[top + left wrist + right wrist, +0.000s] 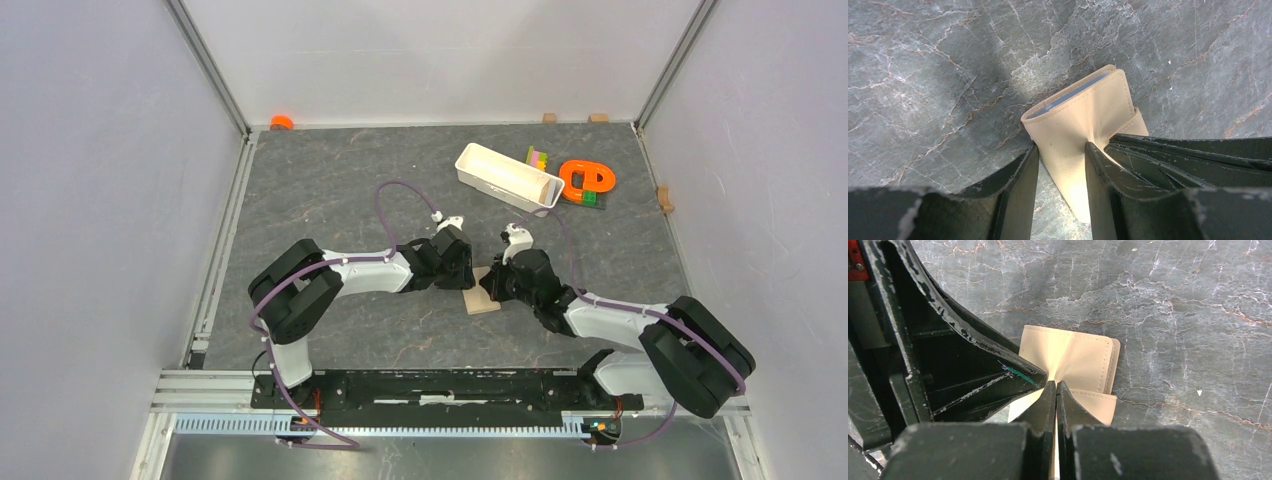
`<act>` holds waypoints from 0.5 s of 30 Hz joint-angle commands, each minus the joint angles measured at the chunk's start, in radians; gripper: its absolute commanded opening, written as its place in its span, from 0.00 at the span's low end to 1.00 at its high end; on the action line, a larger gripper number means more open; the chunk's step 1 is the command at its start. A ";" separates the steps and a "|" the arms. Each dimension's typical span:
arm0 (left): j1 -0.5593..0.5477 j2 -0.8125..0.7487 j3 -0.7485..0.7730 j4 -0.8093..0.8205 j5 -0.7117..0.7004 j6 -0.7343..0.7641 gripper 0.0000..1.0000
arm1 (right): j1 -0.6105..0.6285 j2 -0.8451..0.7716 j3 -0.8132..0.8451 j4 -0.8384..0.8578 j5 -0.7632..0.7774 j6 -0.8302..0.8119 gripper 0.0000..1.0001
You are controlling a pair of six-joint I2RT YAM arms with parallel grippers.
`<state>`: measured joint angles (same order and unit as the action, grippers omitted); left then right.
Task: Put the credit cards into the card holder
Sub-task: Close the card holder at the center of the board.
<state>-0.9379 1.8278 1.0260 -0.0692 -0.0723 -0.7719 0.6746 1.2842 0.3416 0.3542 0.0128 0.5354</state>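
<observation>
The tan card holder (483, 300) lies folded shut on the grey mat, between the two wrists. In the left wrist view the card holder (1083, 115) shows a pale blue strip in its mouth. No credit cards show outside it, and I cannot tell card from lining there. My left gripper (1060, 147) is part shut: one finger stands at the holder's edge, the other presses its cover. My right gripper (1055, 385) is shut, its tips pushing a dimple into the card holder (1083, 357). From above, the left gripper (465, 272) and the right gripper (497, 285) almost meet.
A long white tray (507, 175) stands at the back right, with an orange ring-shaped toy (586, 180) and small green and pink blocks (537, 157) beside it. An orange piece (282, 122) sits at the back left corner. Small wooden blocks (664, 198) sit at the back and right walls.
</observation>
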 commanded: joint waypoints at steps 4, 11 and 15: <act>-0.009 0.051 -0.053 -0.080 0.015 -0.007 0.46 | 0.026 0.007 -0.070 0.014 -0.020 0.038 0.00; -0.008 0.049 -0.055 -0.078 0.015 -0.010 0.46 | 0.026 -0.042 -0.168 0.045 0.052 0.071 0.00; -0.008 0.051 -0.053 -0.078 0.016 -0.012 0.46 | 0.035 -0.074 -0.241 0.073 0.100 0.106 0.00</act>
<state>-0.9382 1.8263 1.0161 -0.0456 -0.0544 -0.7727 0.6941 1.2182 0.1936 0.5220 0.0597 0.6090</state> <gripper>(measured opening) 0.458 0.004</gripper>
